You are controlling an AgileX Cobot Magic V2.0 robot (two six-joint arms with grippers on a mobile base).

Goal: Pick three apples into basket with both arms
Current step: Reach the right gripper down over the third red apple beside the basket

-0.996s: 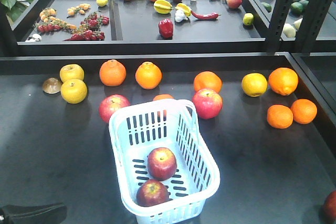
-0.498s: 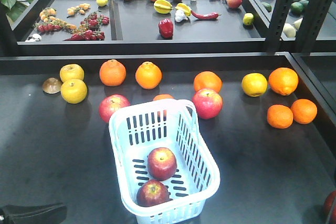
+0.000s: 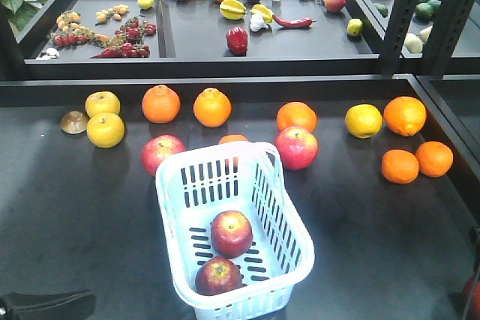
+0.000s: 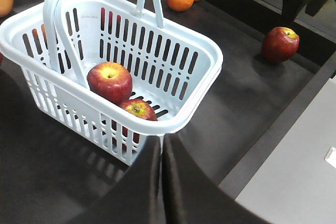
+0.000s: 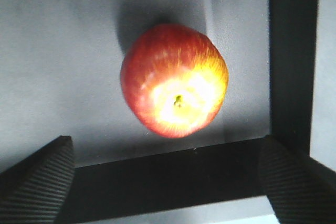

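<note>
Front view: pale blue basket (image 3: 289,211) at table centre, already holding two dark red apples (image 3: 231,233), one behind the other. Third apple (image 3: 472,295) barely showing at the lower right edge, near the table's raised border. Left gripper (image 3: 45,306) only a dark shape at the lower left; oranges (image 3: 161,103) and other fruit lined up behind the basket.

Left wrist view: basket just ahead, both apples on its floor. Left fingers (image 4: 149,182) pressed together, nothing between them. Lone apple (image 4: 280,43) well apart on bare table, right arm hanging above it.

Right wrist view: apple (image 5: 174,80) stem-up on the table, close to the dark border. Right gripper (image 5: 170,179) spread wide, ribbed pads (image 5: 39,179) at either lower corner, not yet around the fruit.

Best done by centring over the stem, lowering straight until the pads flank the widest part, minding the border beside it, then closing gently to avoid rolling
</note>
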